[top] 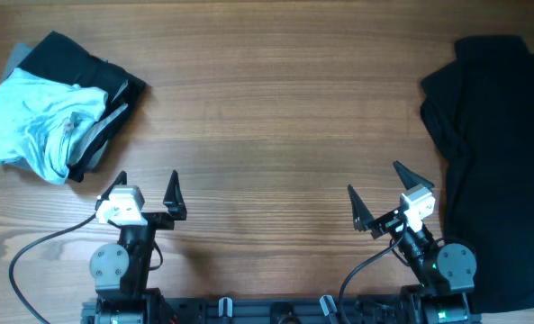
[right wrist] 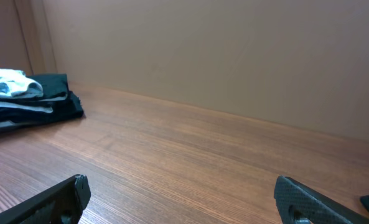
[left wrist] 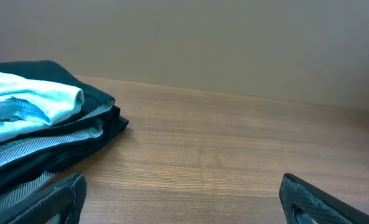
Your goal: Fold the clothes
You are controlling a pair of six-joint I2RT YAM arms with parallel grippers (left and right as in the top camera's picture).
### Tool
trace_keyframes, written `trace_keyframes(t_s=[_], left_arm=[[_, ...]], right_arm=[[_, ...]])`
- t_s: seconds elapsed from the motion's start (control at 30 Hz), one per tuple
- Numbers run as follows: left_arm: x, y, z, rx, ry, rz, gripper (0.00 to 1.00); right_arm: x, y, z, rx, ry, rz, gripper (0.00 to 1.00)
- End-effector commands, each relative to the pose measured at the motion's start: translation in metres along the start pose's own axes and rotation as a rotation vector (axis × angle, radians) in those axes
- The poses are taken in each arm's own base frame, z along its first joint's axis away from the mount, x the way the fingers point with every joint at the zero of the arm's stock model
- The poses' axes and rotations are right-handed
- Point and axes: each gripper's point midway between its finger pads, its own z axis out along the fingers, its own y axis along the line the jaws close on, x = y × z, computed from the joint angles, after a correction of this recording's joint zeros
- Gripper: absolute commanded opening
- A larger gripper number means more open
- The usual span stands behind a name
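A pile of clothes lies at the far left of the table: a crumpled light blue garment [top: 34, 124] on top of dark and grey pieces [top: 94, 74]. It also shows in the left wrist view [left wrist: 28, 102] and, small, in the right wrist view [right wrist: 22, 93]. A black garment [top: 501, 153] lies spread out at the right edge of the table. My left gripper [top: 146, 190] is open and empty near the front edge, below the pile. My right gripper [top: 376, 192] is open and empty, just left of the black garment.
The wooden table [top: 276, 117] stretches bare between the two heaps. A plain wall [right wrist: 221, 50] stands behind the table's far edge. Cables [top: 32, 256] run from the arm bases at the front.
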Motion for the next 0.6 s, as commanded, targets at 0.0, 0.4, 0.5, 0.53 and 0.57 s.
trace_keyframes(t_s=[0.0, 0.4, 0.5, 0.53, 0.57], left_arm=[[0.0008, 0.0101, 0.0001, -0.039, -0.014, 0.000, 1.00], [0.0004, 0.0129, -0.0001, -0.050, -0.016, -0.001, 1.00], [0.0004, 0.0129, -0.0001, -0.050, -0.016, -0.001, 1.00], [0.0006, 0.0130, 0.0000, -0.050, -0.015, -0.001, 1.00], [0.0006, 0.0130, 0.0000, -0.050, -0.015, -0.001, 1.00]], right_arm=[[-0.0020, 0.0034, -0.0004, -0.018, -0.010, 0.016, 1.00], [-0.0019, 0.0034, -0.0004, -0.018, -0.009, 0.016, 1.00], [-0.0020, 0.0034, -0.0004, -0.018, -0.010, 0.016, 1.00], [-0.0019, 0.0034, -0.0004, -0.018, -0.009, 0.016, 1.00], [-0.0020, 0.0034, -0.0004, -0.018, -0.010, 0.016, 1.00]])
